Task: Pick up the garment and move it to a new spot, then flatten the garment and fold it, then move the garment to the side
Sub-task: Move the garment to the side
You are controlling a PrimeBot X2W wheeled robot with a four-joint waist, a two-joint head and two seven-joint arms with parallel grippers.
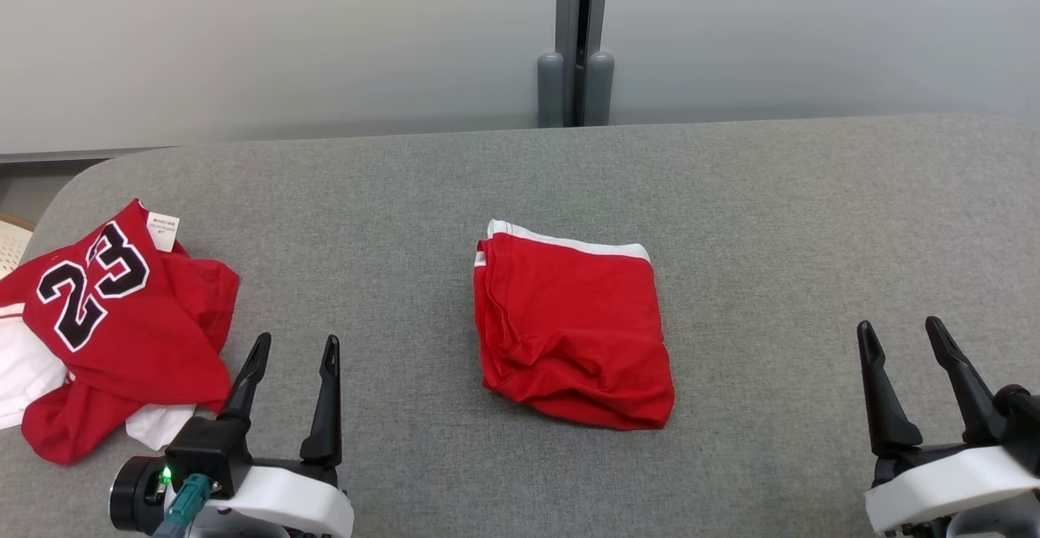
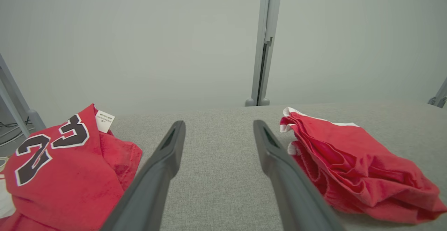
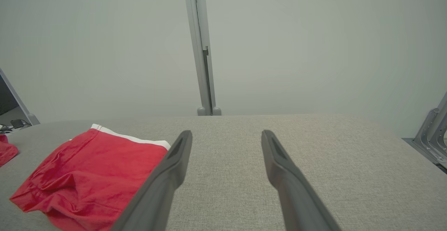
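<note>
Nearest the head camera, the left jaws stand open with nothing between them, their two dark fingers (image 1: pixel 323 408) pointing up over bare grey bench (image 1: pixel 772 197), down and to the left of the folded red garment (image 1: pixel 573 331). The right jaws are spread just as wide and are empty too, their fingers (image 1: pixel 881 392) well off to the garment's right and a little nearer the camera.

The garment lies flat on the bench between the two arms, apart from both. It is folded into a rough square, with a white band along its far edge and loose creases bunched at its near edge. In the left wrist view it (image 2: pixel 349 161) sits just to the right of that arm's fingers (image 2: pixel 279 164); in the right wrist view it (image 3: pixel 94 168) lies to the left of those fingers (image 3: pixel 279 168).

Well to the garment's left, at the bench's edge, a crumpled red jersey (image 1: pixel 114 318) bearing a black 23 lies on some white cloth (image 1: pixel 24 375), a white label (image 1: pixel 162 232) showing at its top. Behind the garment, past the bench's far edge, a grey post (image 1: pixel 575 75) rises against the pale wall.
</note>
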